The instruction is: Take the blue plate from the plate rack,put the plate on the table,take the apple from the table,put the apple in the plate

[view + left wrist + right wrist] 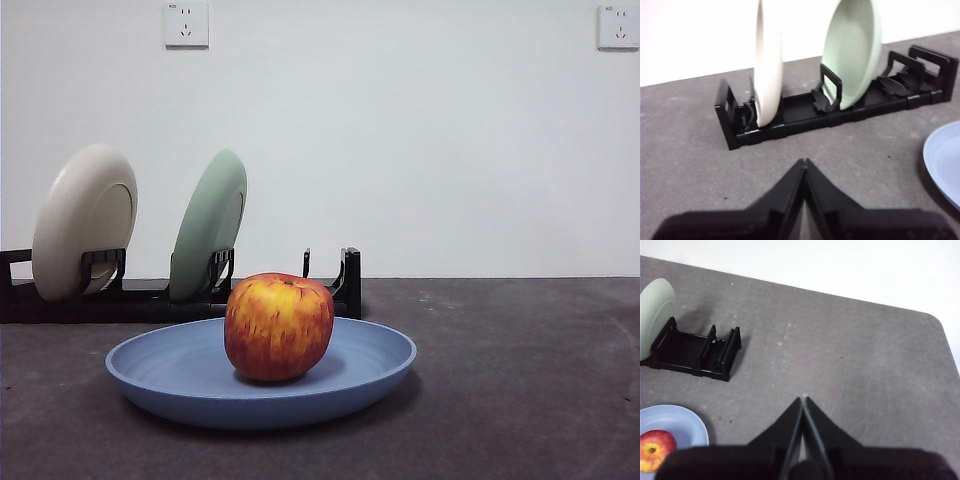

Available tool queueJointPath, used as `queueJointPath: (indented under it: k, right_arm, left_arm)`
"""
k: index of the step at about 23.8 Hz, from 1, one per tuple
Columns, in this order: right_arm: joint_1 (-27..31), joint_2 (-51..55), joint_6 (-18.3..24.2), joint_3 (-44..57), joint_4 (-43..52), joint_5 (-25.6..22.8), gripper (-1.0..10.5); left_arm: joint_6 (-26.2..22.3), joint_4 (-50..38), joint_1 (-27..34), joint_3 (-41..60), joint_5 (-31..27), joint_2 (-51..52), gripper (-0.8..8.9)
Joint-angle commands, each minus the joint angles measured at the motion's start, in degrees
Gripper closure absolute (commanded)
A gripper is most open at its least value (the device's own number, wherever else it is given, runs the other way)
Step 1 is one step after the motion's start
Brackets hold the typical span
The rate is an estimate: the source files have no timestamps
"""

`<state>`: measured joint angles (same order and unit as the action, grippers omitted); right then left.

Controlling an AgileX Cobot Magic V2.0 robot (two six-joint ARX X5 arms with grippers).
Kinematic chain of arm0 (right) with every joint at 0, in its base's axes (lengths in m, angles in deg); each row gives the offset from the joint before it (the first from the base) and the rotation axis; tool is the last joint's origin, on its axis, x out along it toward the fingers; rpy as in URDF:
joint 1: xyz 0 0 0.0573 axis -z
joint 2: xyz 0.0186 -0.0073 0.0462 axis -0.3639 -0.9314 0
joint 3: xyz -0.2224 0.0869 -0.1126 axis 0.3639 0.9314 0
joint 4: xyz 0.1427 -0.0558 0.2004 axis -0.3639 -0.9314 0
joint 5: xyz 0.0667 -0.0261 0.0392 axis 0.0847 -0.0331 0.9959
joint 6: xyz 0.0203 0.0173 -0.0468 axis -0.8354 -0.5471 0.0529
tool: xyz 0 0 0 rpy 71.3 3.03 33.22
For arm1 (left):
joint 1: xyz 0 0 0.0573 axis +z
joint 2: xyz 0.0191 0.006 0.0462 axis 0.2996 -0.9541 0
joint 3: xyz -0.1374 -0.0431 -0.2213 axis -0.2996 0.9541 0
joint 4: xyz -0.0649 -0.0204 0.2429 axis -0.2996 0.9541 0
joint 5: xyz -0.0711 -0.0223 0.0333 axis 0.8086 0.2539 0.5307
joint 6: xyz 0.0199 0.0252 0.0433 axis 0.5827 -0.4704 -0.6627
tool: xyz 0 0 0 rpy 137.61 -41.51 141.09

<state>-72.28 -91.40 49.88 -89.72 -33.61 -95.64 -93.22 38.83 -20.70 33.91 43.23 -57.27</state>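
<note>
The blue plate (180, 375) lies flat on the table (520, 380), and the red-and-yellow apple (279, 326) stands in its middle. Behind it runs the black plate rack (345, 285). In the right wrist view the apple (656, 449) rests in the blue plate (677, 419), off to one side of my right gripper (804, 399), which is shut and holds nothing. My left gripper (804, 161) is shut too, empty, hovering in front of the plate rack (840, 112), with an edge of the blue plate (945, 162) beside it. Neither arm appears in the front view.
A cream plate (85, 220) and a pale green plate (208, 225) stand upright in the rack's slots. The table's rounded far corner (935, 320) shows in the right wrist view. A white wall with two sockets stands behind.
</note>
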Motion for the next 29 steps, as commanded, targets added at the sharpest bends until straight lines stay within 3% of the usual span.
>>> queueJointPath:
  k: [1,14,17,20,22,23,27,29]
  right_arm:
    - [0.0,0.0,-0.7,0.5,-1.2,-0.3,9.4]
    - [0.0,-0.1,-0.7,0.5,-1.2,-0.3,9.4]
    - [0.1,-0.2,1.3,0.5,-0.5,-1.4,9.4]
    - [3.8,0.5,2.0,1.0,0.6,-3.8,9.4]
    - [9.7,3.5,6.3,4.6,5.6,-4.0,9.4]
    - [14.1,6.5,7.9,8.8,10.9,-1.1,9.4]
    - [35.4,23.8,13.0,37.9,42.9,25.5,9.4]
    - [43.9,32.5,16.5,55.3,59.6,27.9,9.4]
  left_arm:
    - [1.1,0.1,0.2,0.6,0.2,-0.3,8.14]
    - [1.1,0.3,0.2,0.6,0.2,-5.1,8.14]
    - [1.1,0.3,0.2,0.6,0.2,-6.2,8.14]
    - [1.1,0.3,0.2,0.6,0.2,-7.3,8.14]
    - [1.1,0.3,0.2,0.6,0.2,-8.2,8.14]
    - [1.1,0.4,0.2,0.6,0.2,-8.7,8.14]
    - [1.1,0.3,0.2,0.6,0.2,-10.3,8.14]
    - [1.1,0.3,0.2,0.5,0.2,-11.2,8.14]
